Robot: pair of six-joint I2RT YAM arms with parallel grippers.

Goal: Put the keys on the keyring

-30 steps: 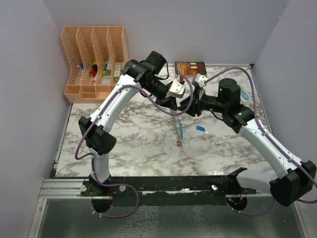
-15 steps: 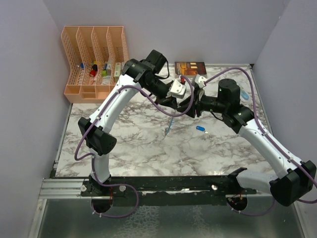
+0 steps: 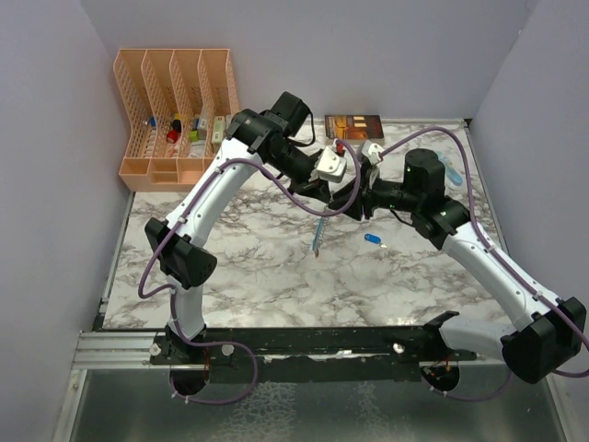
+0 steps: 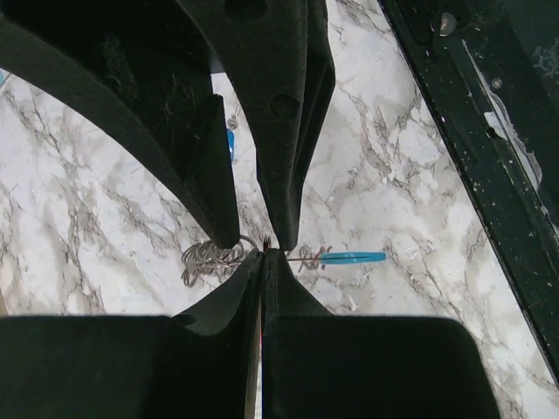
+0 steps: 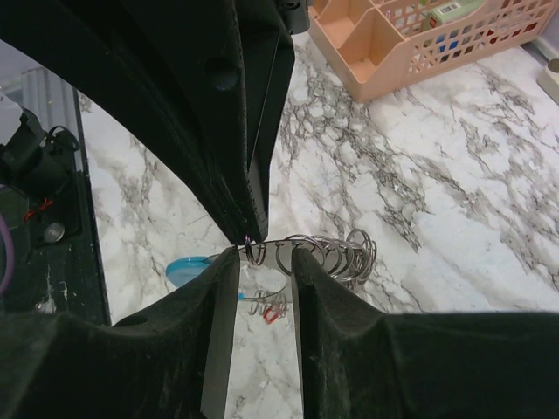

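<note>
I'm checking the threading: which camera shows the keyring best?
Right wrist: the keyring sits large, rings distinct, at the right end effector. Left wrist shows a smaller bunch plus the blue strap; top external shows mainly the strap dangling.

Keyring [image 5: 336, 253], light-blue strap [image 3: 319, 233]: formerly hanging lower, nearer the table's [image 3: 230, 267] right edge; now drawn up and swung slightly toward the left edge. Right arm [image 3: 423, 171]: shifted marginally leftward.

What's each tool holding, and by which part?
Both hold the keyring: left tool pinches a ring's edge beside the bunch; right tool grips a ring across its width.
</note>
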